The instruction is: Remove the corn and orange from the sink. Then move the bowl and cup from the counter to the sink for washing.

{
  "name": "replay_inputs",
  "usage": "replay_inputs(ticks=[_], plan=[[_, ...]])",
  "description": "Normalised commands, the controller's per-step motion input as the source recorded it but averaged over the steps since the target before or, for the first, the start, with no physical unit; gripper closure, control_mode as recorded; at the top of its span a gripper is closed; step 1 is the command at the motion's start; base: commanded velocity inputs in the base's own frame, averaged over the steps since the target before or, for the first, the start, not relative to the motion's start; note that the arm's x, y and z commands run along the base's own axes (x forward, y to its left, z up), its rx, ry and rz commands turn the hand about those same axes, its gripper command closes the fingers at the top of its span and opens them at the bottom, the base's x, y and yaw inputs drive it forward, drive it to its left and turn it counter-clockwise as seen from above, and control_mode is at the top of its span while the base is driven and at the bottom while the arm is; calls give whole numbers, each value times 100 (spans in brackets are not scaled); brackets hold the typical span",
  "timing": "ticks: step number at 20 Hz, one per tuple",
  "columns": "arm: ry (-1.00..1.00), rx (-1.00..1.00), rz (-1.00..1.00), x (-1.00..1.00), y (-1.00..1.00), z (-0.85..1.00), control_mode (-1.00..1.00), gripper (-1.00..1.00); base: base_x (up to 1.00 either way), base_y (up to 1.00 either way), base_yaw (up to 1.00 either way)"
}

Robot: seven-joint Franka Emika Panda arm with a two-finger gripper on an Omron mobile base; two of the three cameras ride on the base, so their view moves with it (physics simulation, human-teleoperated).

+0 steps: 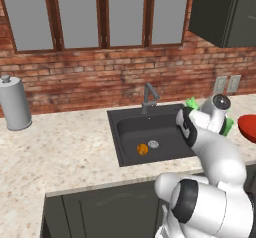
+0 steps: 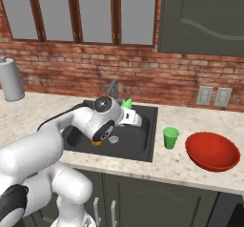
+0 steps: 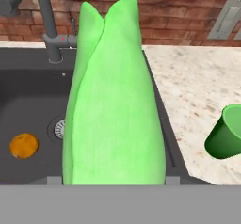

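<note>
The corn (image 3: 113, 105), a bright green husked cob, stands up between my fingertips in the hand view, and my gripper (image 3: 113, 180) is shut on it. It hangs above the right part of the sink (image 3: 28, 91); its tip (image 2: 127, 103) pokes out above my hand. The orange (image 3: 23, 145) lies on the basin floor beside the silver drain (image 1: 153, 144). To the right on the counter stands the green cup (image 2: 170, 138), upright, with the wide red bowl (image 2: 212, 150) further right. My arm hides part of the sink (image 2: 143, 140).
The dark faucet (image 1: 149, 98) rises at the back edge of the sink (image 1: 130, 127). A grey canister (image 1: 15, 104) stands far left on the speckled counter. Wall outlets (image 2: 213, 96) sit above the bowl, and a dark upper cabinet (image 2: 205, 16) hangs above.
</note>
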Motion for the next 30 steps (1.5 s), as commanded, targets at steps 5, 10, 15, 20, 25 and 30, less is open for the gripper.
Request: replay_inputs(ticks=[5, 10, 15, 20, 25, 30], plan=[[16, 5, 0, -25, -10, 47, -100, 100, 0, 0, 0], [2, 5, 0, -34, -2, 38, -100, 100, 0, 0, 0], [0, 6, 0, -38, 1, 27, -100, 100, 0, 0, 0], [0, 0, 0, -29, 8, 25, -100, 100, 0, 0, 0], [0, 0, 0, -27, 10, 24, -100, 100, 0, 0, 0], [0, 0, 0, -30, 7, 18, -100, 100, 0, 0, 0]])
